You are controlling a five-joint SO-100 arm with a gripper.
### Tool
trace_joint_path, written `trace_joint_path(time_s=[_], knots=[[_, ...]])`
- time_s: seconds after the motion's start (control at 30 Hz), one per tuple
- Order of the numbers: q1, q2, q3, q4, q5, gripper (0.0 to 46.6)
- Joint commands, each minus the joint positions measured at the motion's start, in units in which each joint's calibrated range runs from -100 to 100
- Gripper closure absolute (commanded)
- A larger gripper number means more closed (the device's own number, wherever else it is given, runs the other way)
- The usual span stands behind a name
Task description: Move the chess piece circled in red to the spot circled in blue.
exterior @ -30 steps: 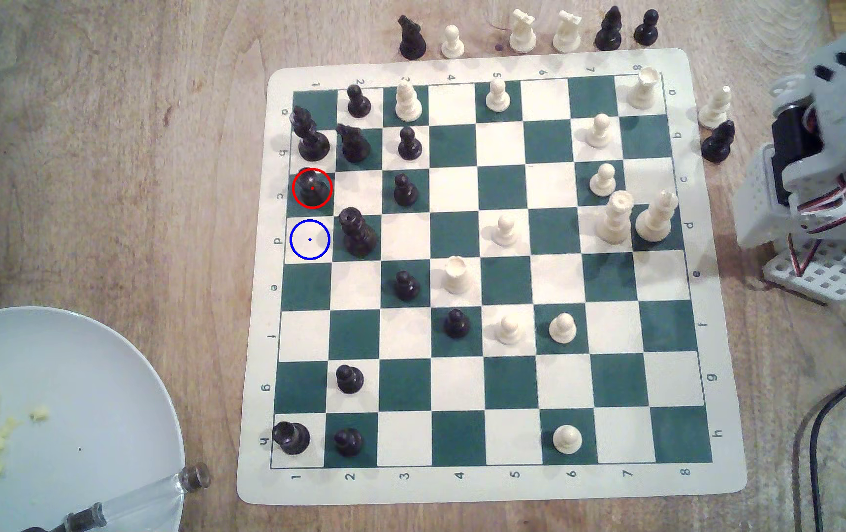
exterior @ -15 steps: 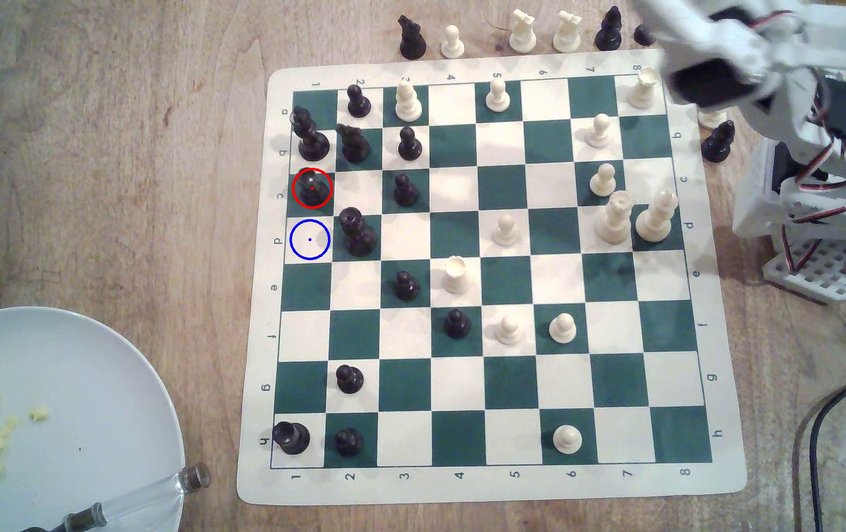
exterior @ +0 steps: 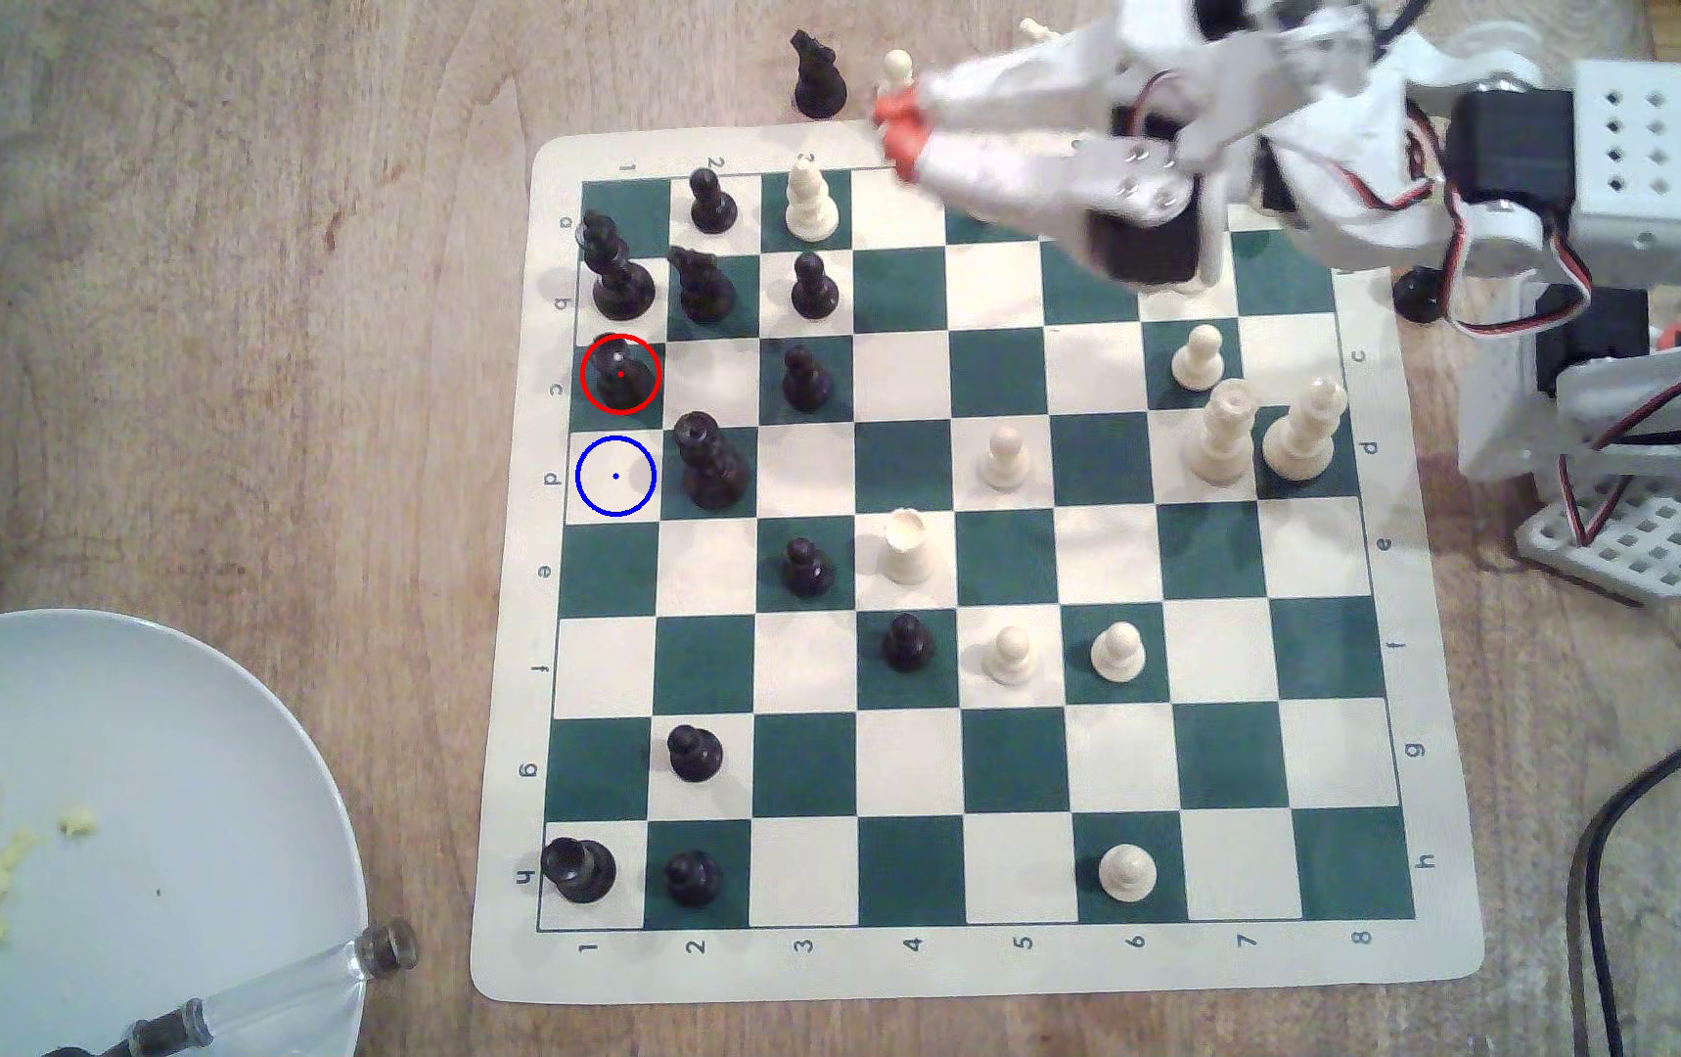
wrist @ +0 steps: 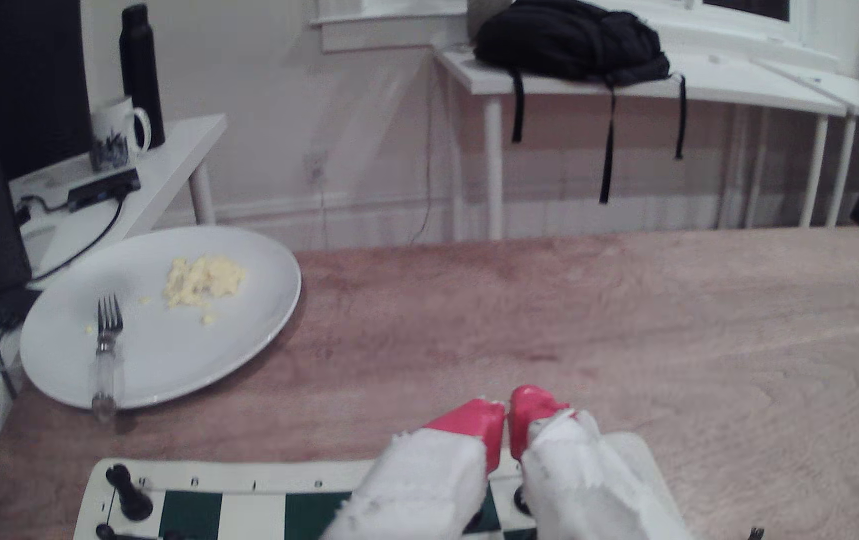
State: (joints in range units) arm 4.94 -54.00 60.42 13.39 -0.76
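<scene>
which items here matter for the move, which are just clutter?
Job:
- red-circled black piece
- blue-circled cream square
- gripper, shut, empty

Clutter:
- plate with food scraps
- fork
- captured pieces off the board

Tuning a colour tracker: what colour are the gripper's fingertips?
Red fingertips on white fingers; clearest in the wrist view.

1. Board (exterior: 1446, 955) border, near edge in the exterior view: numbers 1 to 8.
2. Side borders: letters, a to h; some blurred.
3. Far border: numbers partly legible.
4. Mug (wrist: 115, 132): print unreadable.
</scene>
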Motion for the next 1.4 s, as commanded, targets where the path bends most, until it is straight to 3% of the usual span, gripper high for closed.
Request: trace_joint_path(time_s=[0.0, 0.07, 0.13, 0.23, 0.33, 0.5, 0.83, 1.37], knots=[[-0.9, 4.2, -10.6, 4.5, -0.1, 45.4], [-1.9, 6.4, -13.1, 5.6, 0.3, 41.5], [-2.6, 9.4, -17.2, 9.8, 0.9, 46.4], [-2.7, 17.2, -25.7, 11.1, -1.9, 46.4], [-1.8, 22.6, -32.5, 13.6, -2.4, 46.4], [-1.8, 36.0, -46.6, 22.7, -6.3, 46.4], [-1.9, 60.4, -76.9, 33.1, -9.6, 44.1], [-2.2, 76.7, -91.0, 32.7, -10.2, 36.5]])
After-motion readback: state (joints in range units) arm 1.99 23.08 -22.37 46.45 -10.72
